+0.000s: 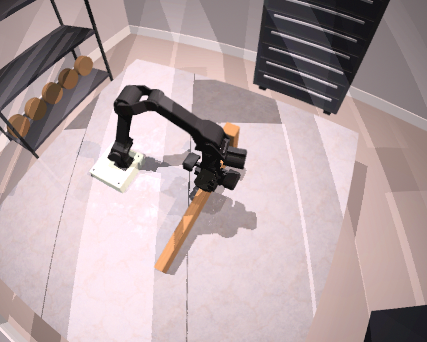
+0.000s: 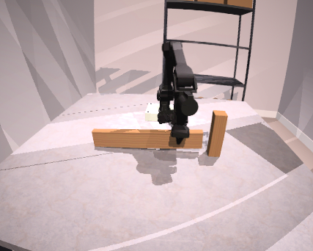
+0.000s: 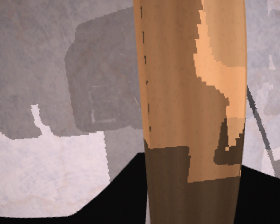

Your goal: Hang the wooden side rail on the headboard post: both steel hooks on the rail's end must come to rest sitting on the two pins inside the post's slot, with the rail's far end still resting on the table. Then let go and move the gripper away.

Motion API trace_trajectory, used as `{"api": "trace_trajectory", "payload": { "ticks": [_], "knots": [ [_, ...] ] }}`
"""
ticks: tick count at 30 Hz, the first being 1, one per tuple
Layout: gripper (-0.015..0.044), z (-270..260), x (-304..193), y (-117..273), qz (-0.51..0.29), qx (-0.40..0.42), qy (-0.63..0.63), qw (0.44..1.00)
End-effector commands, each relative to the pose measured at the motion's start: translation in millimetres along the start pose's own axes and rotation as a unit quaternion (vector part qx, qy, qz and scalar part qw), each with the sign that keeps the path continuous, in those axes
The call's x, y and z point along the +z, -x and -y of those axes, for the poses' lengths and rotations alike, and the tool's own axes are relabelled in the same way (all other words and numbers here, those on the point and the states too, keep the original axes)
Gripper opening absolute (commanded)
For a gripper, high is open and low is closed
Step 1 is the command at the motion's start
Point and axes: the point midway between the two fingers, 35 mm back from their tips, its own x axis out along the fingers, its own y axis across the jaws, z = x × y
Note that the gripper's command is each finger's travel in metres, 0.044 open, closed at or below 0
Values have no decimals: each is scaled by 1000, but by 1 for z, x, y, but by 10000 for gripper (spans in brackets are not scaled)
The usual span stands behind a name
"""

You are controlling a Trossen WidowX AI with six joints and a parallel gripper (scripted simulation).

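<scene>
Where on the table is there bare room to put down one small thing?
Likely between the white base plate and the rail. Crowded: the narrow gap from rail to post, beside the gripper.

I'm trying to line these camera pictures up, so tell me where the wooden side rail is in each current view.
Top: the rail slants from lower left of centre up to under the hand.
Exterior: it lies crosswise, left of and around the centre, its right end near the upright post.
Wrist: it runs top to bottom, right of centre.
Shared landmark, top and exterior only: the post.
</scene>
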Motion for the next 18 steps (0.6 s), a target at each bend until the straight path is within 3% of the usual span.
{"api": "trace_trajectory", "payload": {
  "ticks": [1,18],
  "knots": [
    [0,0,-2,4,-2,6,-2,1000],
    [0,-2,-4,6,-2,6,-2,1000]
  ]
}}
